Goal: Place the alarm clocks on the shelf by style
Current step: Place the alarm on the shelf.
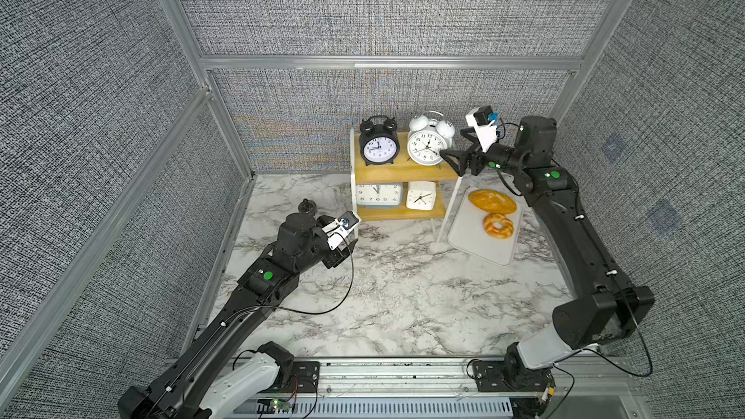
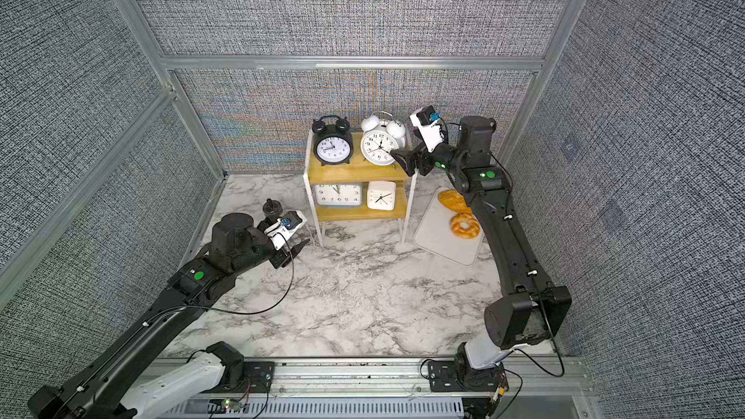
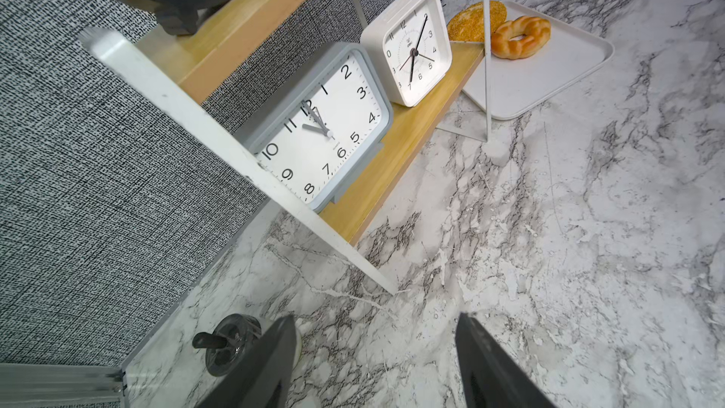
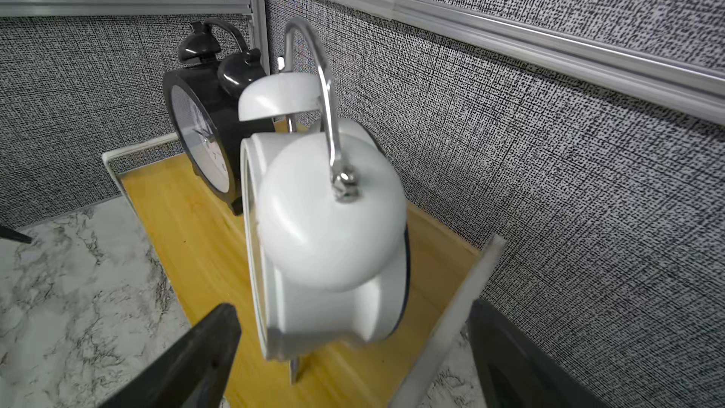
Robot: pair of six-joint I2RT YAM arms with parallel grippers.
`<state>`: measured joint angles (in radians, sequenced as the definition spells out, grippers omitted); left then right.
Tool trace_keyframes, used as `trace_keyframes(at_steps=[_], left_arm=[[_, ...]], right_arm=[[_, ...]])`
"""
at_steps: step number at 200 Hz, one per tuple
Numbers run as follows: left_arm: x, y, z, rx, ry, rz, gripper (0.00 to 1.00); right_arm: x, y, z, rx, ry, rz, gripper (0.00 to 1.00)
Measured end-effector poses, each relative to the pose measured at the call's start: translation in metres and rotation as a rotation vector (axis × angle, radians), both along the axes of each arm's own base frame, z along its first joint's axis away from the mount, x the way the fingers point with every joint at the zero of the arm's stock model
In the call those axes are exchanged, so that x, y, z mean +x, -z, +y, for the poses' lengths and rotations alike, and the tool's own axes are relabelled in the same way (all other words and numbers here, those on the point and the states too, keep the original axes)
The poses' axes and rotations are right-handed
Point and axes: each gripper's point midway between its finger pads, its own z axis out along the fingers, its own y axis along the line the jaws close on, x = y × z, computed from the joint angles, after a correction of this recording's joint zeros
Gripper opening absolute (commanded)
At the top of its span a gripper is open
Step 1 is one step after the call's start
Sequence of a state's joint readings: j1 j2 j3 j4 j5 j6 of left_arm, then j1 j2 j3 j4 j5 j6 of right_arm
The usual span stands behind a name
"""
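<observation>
Alarm clocks (image 2: 333, 148) sit paired by style on the shelf (image 1: 397, 174): black bell clock (image 1: 379, 146) and white bell clock (image 1: 426, 147) on top, grey clock (image 1: 378, 194) and square clock (image 1: 421, 195) below. Our right gripper (image 1: 450, 162) gapes empty just beside the white one; left gripper (image 3: 374, 319) open, empty.

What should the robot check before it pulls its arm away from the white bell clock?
1. White bell clock standing on the top board of the shelf: ok.
2. Right gripper open, not squeezing it: ok.
3. Right gripper clear of the shelf: cannot tell.
4. Black bell clock upright beside it: ok.
5. Grey clock and small white clock on the lower board: ok.
6. Left gripper open and empty: ok.
</observation>
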<state>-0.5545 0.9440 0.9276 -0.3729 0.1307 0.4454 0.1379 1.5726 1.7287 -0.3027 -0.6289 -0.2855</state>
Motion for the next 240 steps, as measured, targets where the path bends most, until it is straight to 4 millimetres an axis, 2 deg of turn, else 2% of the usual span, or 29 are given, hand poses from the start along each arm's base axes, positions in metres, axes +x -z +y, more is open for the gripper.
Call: trace_keyframes(at_steps=[240], left_arm=[[0.000, 0.002, 0.000, 0.007, 0.001, 0.006, 0.70]], right_arm=[[0.021, 0.008, -0.024, -0.063, 0.169, -0.012, 0.95]])
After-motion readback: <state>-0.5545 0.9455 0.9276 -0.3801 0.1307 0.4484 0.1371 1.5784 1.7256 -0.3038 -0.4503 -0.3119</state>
